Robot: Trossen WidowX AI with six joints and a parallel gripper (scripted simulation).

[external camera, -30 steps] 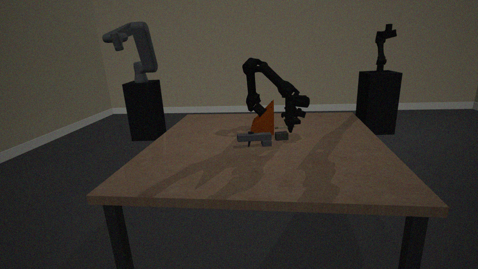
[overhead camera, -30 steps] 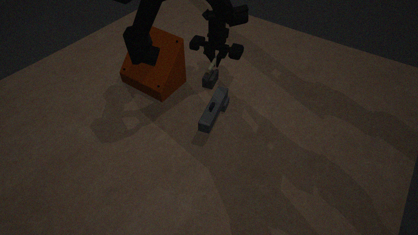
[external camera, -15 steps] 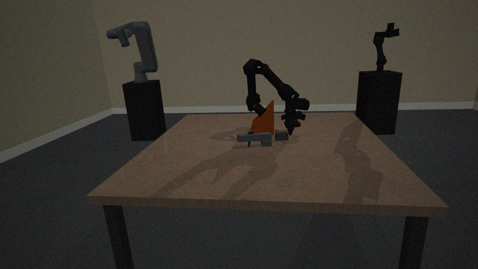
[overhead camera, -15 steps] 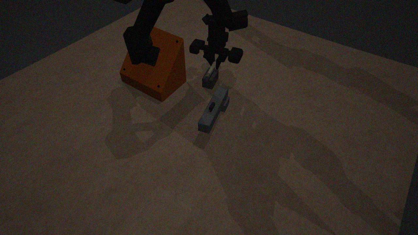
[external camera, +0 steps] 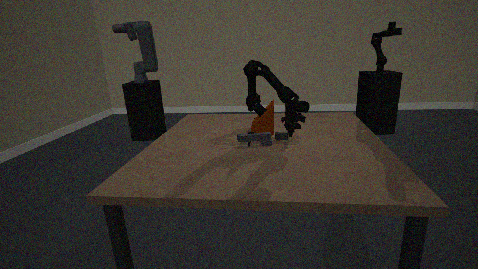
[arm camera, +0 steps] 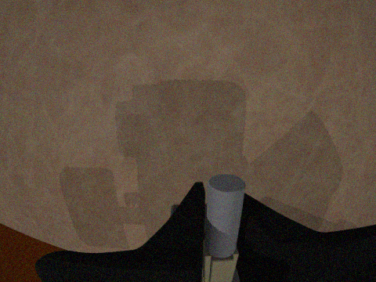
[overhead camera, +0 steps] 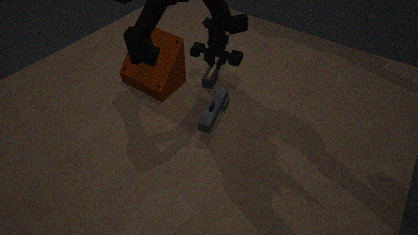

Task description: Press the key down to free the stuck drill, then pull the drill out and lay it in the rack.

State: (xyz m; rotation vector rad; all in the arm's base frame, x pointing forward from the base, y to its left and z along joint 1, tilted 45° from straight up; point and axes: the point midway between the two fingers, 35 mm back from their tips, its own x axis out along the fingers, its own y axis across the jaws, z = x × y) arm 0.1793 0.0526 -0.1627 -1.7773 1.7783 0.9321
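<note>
My gripper [overhead camera: 215, 66] [external camera: 290, 133] [arm camera: 210, 188] points down and is shut on the drill [overhead camera: 212, 71] [arm camera: 224, 223]. In the wrist view the drill shows a grey cylindrical end and a pale part between the fingers. Its pale length lines up with the small dark rack [overhead camera: 207, 84] [external camera: 281, 136], over or in the groove; whether it touches the rack is unclear. The long grey sleeve block [overhead camera: 218, 95] [external camera: 262, 137] stands beside the rack, without the gripper on it. The dark key [overhead camera: 211, 106] [external camera: 250, 132] sticks up from its top, and a dark tip shows below.
The orange wedge [overhead camera: 168, 61] [external camera: 266, 123] [arm camera: 19, 254] under the arm's base stands left of the rack in the top view. All stand on the wooden table [overhead camera: 87, 175] [external camera: 317, 173]. Two other arms stand on black pedestals [external camera: 145, 110] [external camera: 377, 100] behind the table.
</note>
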